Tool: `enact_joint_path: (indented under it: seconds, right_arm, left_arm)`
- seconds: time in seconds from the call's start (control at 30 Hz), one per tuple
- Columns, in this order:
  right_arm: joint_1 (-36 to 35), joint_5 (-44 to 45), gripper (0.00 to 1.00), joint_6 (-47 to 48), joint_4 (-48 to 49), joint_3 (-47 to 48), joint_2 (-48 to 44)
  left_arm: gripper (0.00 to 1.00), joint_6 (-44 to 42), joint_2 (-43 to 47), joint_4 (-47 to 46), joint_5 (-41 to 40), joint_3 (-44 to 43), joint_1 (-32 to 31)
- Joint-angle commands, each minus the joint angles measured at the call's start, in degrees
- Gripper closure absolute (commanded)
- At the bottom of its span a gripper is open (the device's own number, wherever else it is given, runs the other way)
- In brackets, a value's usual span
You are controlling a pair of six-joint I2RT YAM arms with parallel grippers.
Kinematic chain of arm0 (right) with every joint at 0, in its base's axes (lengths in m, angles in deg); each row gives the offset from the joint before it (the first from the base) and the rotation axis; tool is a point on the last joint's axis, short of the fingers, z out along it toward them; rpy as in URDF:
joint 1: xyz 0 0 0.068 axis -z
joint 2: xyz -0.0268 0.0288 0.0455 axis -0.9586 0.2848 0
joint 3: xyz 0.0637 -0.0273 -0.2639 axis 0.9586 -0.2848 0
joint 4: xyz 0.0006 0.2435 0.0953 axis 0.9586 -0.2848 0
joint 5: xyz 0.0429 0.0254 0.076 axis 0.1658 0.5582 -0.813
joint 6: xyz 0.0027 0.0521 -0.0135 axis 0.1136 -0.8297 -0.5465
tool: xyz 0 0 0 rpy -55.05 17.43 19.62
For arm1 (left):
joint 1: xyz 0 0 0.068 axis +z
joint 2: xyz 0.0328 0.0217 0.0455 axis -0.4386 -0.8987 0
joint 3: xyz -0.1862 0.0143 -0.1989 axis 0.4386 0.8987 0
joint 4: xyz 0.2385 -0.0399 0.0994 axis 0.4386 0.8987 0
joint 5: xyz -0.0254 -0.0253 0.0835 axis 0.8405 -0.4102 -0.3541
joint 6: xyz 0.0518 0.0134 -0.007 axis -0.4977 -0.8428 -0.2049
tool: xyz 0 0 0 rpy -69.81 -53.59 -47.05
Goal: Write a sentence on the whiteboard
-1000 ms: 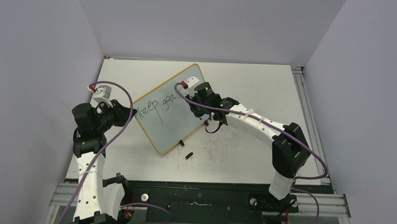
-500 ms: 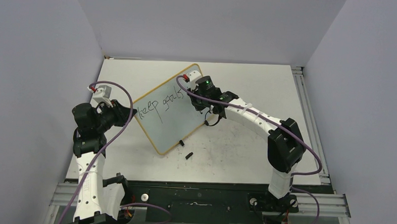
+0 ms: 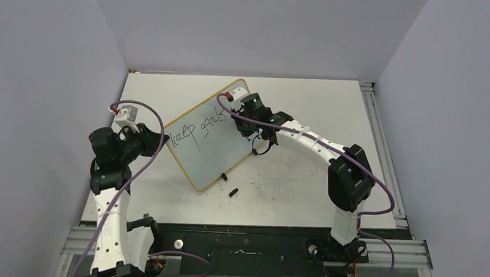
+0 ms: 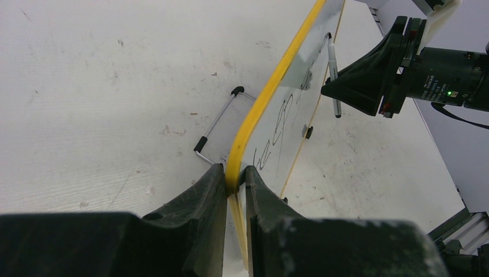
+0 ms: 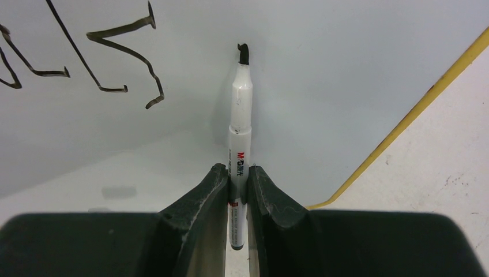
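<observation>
A white table (image 3: 319,98), scuffed and flecked with dark marks, stands enclosed by a plain pale grey back wall (image 3: 253,26), left wall (image 3: 38,104) and right wall (image 3: 455,123). An aluminium rail (image 3: 384,144) lines its right edge, and a black strip (image 3: 251,235) lines its near edge. The light is soft and even.

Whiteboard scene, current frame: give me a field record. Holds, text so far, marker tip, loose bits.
board: whiteboard, set at an angle on the table, yellow rim
left gripper: shut on the whiteboard's rim near a corner
right gripper: shut on marker, cap off
sentence: "keep goals" readable, rest not yet written
marker tip: against the board just past the last letter, small hook mark at the tip
loose: small black piece on the table by the board's near edge, possibly the cap
</observation>
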Motion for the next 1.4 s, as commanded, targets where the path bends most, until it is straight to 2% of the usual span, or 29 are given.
enact_joint_path:
  seconds: [0.0,0.7,0.87,1.37]
  right_arm:
    - [0.5,-0.7,0.95,0.3,0.1,1.6,0.3]
    - [0.2,-0.3,0.95,-1.4,1.9,-4.0,-3.6]
    - [0.2,0.3,0.95,-1.6,2.2,-1.8,-4.7]
    - [0.3,0.9,0.95,0.0,-0.6,6.4,-0.1]
  left_arm:
    - [1.00,-1.0,0.1,-0.8,-1.8,-1.6,0.4]
    - [1.00,-1.0,0.2,-0.8,-1.7,-1.7,0.4]
    - [1.00,-1.0,0.2,-0.8,-1.8,-1.7,0.4]
    - [1.00,-1.0,0.1,-1.0,-1.6,-1.6,0.4]
